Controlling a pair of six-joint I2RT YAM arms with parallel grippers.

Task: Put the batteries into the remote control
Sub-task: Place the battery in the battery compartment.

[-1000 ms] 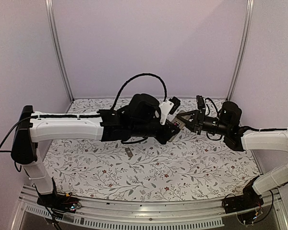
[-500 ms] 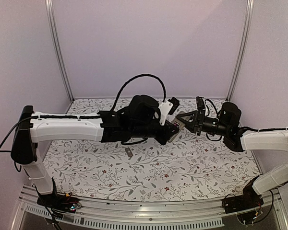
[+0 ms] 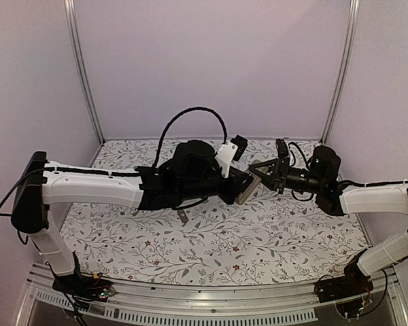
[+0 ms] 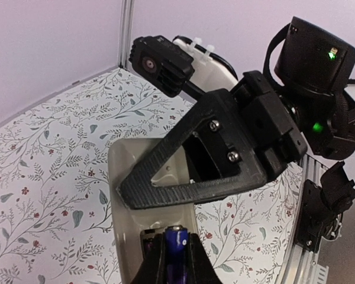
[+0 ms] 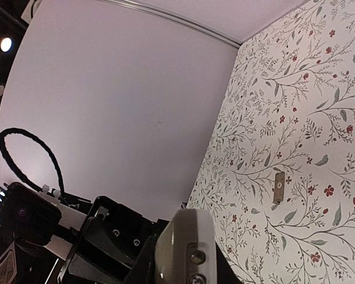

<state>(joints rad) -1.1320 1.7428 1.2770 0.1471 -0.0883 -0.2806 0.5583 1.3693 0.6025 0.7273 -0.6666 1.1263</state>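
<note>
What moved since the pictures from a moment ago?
The left arm shifted slightly, tilting the left pincer with the small dark cylindrical battery it holds. The right pincer, gripping the slim tan-grey remote control, barely shifted. The small flat grey cover piece stayed on the floral table.

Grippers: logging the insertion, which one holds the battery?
The left gripper pinches the blue battery at the remote control; the right gripper only clamps that remote.

Matt plastic remote control [image 4: 124, 236], glossy battery [image 4: 176, 238]
</note>
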